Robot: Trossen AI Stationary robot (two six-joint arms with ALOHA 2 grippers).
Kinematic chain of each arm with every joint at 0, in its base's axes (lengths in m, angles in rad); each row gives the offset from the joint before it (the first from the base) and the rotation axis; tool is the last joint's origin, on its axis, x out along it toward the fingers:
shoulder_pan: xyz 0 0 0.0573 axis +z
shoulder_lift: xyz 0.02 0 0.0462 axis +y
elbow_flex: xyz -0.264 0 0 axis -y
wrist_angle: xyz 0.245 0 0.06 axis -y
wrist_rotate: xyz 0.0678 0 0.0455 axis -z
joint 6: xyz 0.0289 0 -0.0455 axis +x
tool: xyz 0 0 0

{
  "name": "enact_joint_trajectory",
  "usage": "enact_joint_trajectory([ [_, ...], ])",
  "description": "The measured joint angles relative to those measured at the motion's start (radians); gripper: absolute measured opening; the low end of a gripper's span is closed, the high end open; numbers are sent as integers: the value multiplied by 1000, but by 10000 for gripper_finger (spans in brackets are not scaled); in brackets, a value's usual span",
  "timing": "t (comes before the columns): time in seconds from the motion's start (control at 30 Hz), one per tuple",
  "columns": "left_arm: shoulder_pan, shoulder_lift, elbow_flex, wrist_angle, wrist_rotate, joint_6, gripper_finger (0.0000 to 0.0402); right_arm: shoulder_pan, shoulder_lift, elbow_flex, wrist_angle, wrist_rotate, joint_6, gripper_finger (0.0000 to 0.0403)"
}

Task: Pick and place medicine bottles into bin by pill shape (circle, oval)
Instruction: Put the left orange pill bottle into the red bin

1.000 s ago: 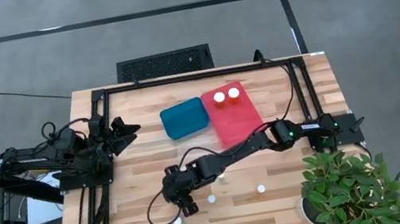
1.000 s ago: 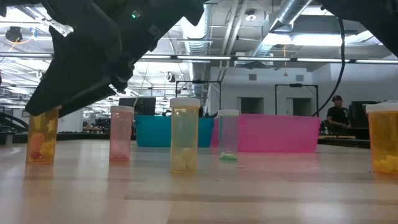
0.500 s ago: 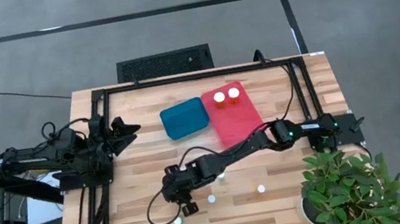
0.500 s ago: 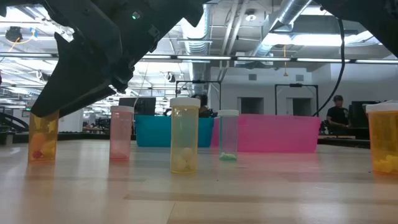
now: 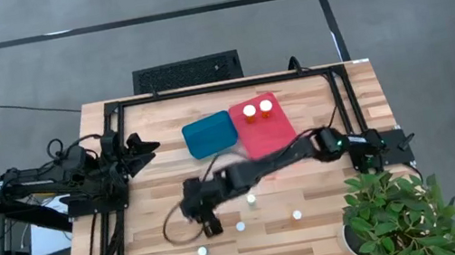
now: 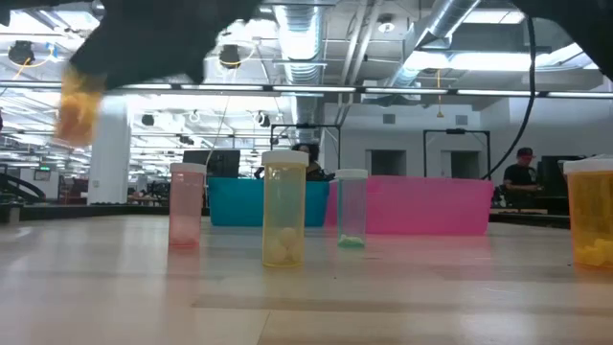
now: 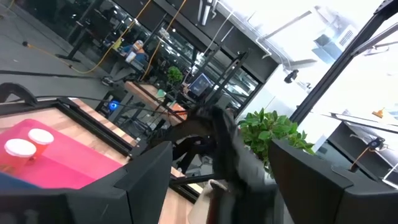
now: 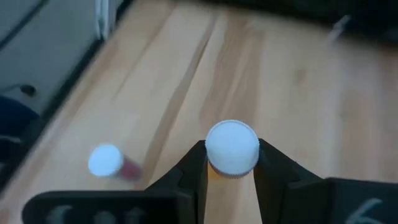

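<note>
The left gripper (image 5: pixel 141 147) is parked at the 9 o'clock edge of the table (image 5: pixel 334 220), well apart from the work; its two fingers stand spread and nothing is held between them.

Toward 6 o'clock from the table's centre, the right gripper (image 5: pixel 209 223) is found at the end of the stretched right arm. In the right wrist view a medicine bottle (image 8: pixel 232 148) with a round white cap is clamped between the two dark fingers (image 8: pixel 194 168), and in the low view its amber body (image 6: pixel 79 103) is seen lifted clear of the wood. The bottle is therefore judged to be in the carry step. Another bottle (image 5: pixel 201 251) stands near 6 o'clock, just beside the gripper, and three more bottles (image 5: pixel 241 227) (image 5: pixel 251 200) (image 5: pixel 297 215) are placed further to the right.

At 12 o'clock from the gripper the blue bin (image 5: pixel 210 135) is seen, and touching it on its right the pink bin (image 5: pixel 266 140), where two bottles (image 5: pixel 249 111) already stand.

For a good carry, the bottle should be kept upright and high enough to pass over the standing bottles and the bin wall. The pill shape cannot be told from these views, so the right bin cannot be named. The fingers should be opened only when the bottle is low inside the bin, so that it is not tipped.
</note>
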Motion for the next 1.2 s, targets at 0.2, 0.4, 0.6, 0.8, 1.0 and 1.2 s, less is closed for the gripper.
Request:
enact_joint_trajectory([
  [0.2,0,0,0,11,0,-11,259,-97,-146,0,-209,-34,-58,107],
  [0.4,0,0,0,28,0,-11,259,-223,-345,-54,-409,-51,-79,108],
  [0.6,0,0,0,27,1,9,259,-324,-629,-345,-415,-10,-17,109],
  [0.8,0,0,0,27,-2,49,259,-362,-950,-843,-217,123,169,112],
  [1.0,0,0,0,26,-19,66,259,-364,-1137,-1219,44,288,314,113],
  [1.2,0,0,0,26,-120,66,259,-387,-1127,-1362,239,316,308,113],
])
